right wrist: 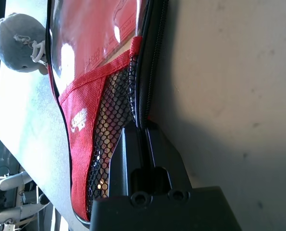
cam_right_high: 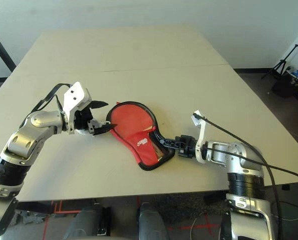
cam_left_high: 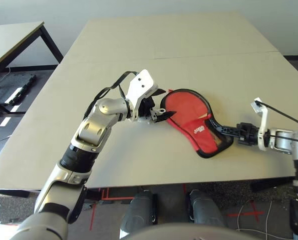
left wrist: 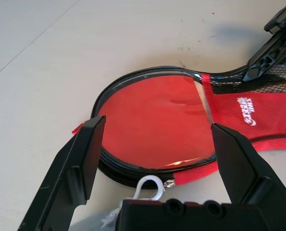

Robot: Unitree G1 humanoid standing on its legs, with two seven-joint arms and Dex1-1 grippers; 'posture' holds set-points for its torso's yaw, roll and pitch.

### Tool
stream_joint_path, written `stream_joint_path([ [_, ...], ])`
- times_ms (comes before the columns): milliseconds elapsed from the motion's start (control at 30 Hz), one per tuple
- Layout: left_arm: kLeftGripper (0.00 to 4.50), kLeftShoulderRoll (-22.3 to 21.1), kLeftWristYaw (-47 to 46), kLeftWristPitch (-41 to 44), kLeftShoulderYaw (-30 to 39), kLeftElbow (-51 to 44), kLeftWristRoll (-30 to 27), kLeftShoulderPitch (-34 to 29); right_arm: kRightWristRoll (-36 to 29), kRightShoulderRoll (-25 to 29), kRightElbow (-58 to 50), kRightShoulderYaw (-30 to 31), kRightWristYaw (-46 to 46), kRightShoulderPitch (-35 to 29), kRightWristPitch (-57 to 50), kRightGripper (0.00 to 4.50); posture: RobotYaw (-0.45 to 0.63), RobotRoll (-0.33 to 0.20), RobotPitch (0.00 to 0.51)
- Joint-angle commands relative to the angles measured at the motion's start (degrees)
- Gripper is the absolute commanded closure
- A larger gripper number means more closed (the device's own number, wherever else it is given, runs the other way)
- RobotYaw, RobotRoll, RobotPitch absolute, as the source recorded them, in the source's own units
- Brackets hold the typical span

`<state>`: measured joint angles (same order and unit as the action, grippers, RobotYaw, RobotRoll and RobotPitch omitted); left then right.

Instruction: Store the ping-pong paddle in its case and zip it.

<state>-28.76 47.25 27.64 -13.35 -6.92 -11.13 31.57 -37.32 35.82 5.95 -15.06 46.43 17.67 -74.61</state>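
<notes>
The paddle case (cam_left_high: 194, 123) lay near the bench's (cam_left_high: 108, 160) front edge, apparently loaded, zipping unfinished. The right claw (cam_right_high: 162, 142) was clamped on the case's edge; the left claw (left wrist: 157, 122) stood open beside the zipper pull (left wrist: 150, 185).

The white lettering (left wrist: 246, 111) on the case (left wrist: 229, 107) is unreadable.

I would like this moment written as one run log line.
case: flat on table | right gripper: shut on case edge | left gripper: open, near rounded end | zip: cannot tell
</notes>
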Motion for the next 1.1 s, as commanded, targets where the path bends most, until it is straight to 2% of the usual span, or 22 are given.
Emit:
stream_joint_path([
  [33,0.00,0.25,-0.13,-0.62,0.11,0.88,0.54,-0.27,-0.64,0.36,-0.70,-0.14,-1.25,-3.09,-1.41,4.46,0.04,0.000,0.050],
  [200,0.00,0.80,-0.11,-1.00,0.02,1.32,0.78,-0.22,-2.02,-1.28,-2.64,-1.39,-3.74,-3.86,-1.96,4.46,0.04,0.000,0.052],
  [300,0.00,0.99,-0.07,-1.08,-0.03,1.48,0.85,-0.19,-4.09,0.37,-4.99,-2.15,-0.51,-3.82,1.18,3.69,0.03,0.000,0.053],
  [433,0.00,0.90,0.15,-1.28,0.10,1.86,0.84,-0.06,-4.18,5.06,-1.36,-2.82,2.81,-1.09,3.73,2.42,0.02,0.000,0.056],
  [567,0.00,0.34,0.57,-0.95,0.29,1.68,0.70,-0.03,0.12,15.83,5.00,3.22,12.36,2.52,10.95,1.29,0.01,0.000,0.057],
  [700,0.00,-0.54,0.63,-0.26,0.99,1.48,0.57,0.16,4.55,18.23,13.11,6.87,17.03,9.52,20.11,0.07,0.01,0.000,0.061],
  [733,0.00,-0.79,0.60,-0.02,1.25,1.50,0.57,0.30,6.03,18.20,15.28,8.16,17.90,11.70,21.92,0.03,0.01,0.000,0.063],
  [933,0.00,-3.39,0.28,2.52,2.78,0.88,0.64,0.17,17.07,12.22,30.72,13.58,22.59,25.14,49.31,0.03,0.01,0.000,0.076],
  [1100,0.00,-6.07,-0.39,5.72,3.86,0.09,1.09,-0.23,23.79,5.70,42.62,17.61,25.59,34.56,62.17,0.03,0.02,0.000,0.086],
])
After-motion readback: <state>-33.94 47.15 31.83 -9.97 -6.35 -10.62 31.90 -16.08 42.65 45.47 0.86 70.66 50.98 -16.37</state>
